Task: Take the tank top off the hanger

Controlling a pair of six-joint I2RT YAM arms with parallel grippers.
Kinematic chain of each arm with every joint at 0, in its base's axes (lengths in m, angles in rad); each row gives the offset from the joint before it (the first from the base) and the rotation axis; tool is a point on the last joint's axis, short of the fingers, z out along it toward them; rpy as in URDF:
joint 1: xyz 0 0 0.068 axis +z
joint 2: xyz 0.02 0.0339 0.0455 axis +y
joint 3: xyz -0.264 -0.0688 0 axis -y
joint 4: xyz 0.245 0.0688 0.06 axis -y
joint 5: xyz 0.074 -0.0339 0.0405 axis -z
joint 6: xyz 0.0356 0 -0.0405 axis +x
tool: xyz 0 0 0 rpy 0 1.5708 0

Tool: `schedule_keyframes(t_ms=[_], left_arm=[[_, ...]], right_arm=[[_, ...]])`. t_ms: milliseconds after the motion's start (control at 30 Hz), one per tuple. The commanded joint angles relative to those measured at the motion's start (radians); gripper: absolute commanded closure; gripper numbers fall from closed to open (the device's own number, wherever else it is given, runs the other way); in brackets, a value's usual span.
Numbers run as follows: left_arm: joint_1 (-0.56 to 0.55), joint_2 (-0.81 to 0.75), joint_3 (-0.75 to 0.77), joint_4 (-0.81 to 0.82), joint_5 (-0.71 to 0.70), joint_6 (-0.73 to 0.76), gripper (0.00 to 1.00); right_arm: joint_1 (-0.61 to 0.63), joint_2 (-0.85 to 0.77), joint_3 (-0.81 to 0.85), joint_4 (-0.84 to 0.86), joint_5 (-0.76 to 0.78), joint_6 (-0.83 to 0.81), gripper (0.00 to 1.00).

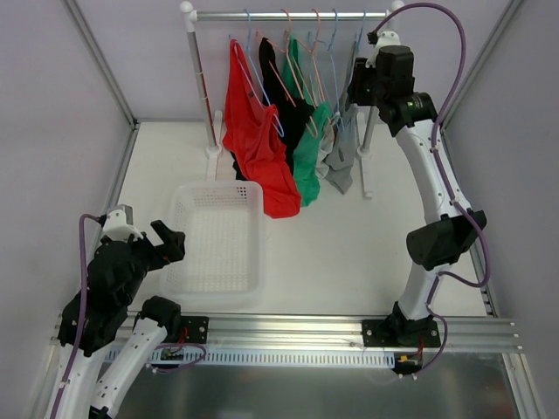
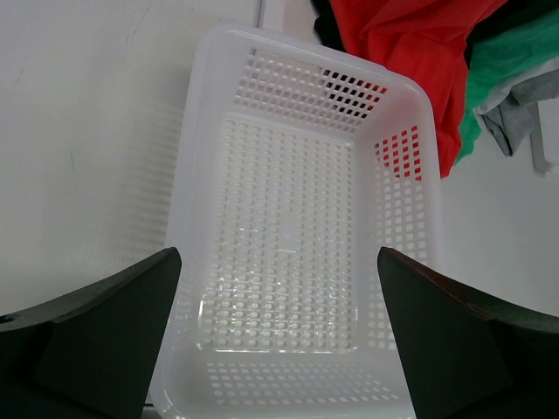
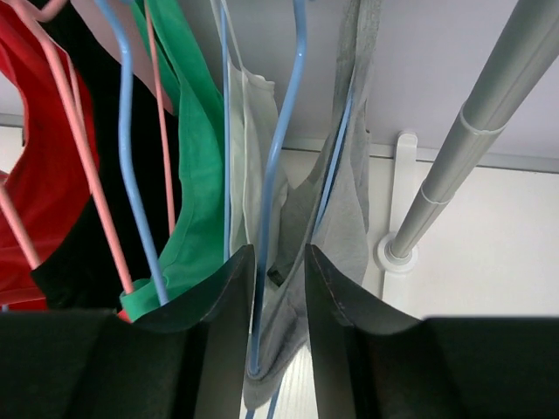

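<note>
Up at the right end of the rail [image 1: 288, 15], the right gripper [image 3: 279, 262] has its jaws drawn narrow around the grey top [image 3: 349, 218] and the blue hanger [image 3: 278, 148] that seems to carry it. The wire runs through the gap with grey cloth beside it. Whether the fingers actually pinch either one I cannot tell from the wrist view. The grey top is not yet off its hanger. It hangs last in the row, near the post [image 3: 489, 131].

The main risk, as I judge it, is closing on wire and cloth together. A pull would then drag the whole hanger along or off the rail instead of slipping the top free. A strap could also catch on the hanger's shoulder and stretch. The white top [image 3: 253, 113] hangs just beside the grey one, so a loose grab may take both.

The row is crowded. The green top [image 3: 196, 175], black top [image 1: 288, 113] and red top [image 1: 258, 148] press in from the left, and the post hems in the right, leaving little room to swing.

The left gripper [image 2: 278, 257] is spread wide and holds nothing. It hovers over the basket [image 2: 188, 175], well apart from the rack.
</note>
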Motion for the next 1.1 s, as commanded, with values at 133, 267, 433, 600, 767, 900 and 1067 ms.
schedule_keyframes(t_ms=[133, 267, 433, 600, 767, 900, 1067], left_arm=[[-0.011, -0.019, -0.009, 0.027, -0.023, -0.006, 0.01], [-0.011, -0.034, -0.011, 0.028, -0.023, -0.005, 0.02], [-0.013, -0.042, -0.016, 0.03, -0.024, -0.005, 0.01], [-0.013, -0.043, -0.016, 0.031, -0.027, -0.003, 0.01], [-0.013, -0.034, -0.016, 0.031, -0.027, -0.003, 0.01], [-0.013, -0.031, -0.016, 0.031, -0.029, -0.003, 0.01], [-0.013, -0.023, -0.013, 0.033, -0.017, 0.002, 0.01]], right_arm=[[0.001, -0.024, 0.044, 0.05, 0.066, 0.021, 0.83], [-0.001, -0.031, 0.027, 0.049, 0.085, 0.017, 0.94], [0.001, -0.053, 0.026, 0.056, 0.083, 0.012, 0.99], [0.001, -0.099, 0.03, 0.088, 0.06, -0.005, 1.0], [-0.014, -0.149, 0.032, 0.104, 0.034, -0.023, 1.0], [-0.043, -0.192, 0.003, 0.102, -0.003, 0.001, 1.0], [-0.056, -0.341, -0.149, 0.07, -0.03, 0.011, 1.0]])
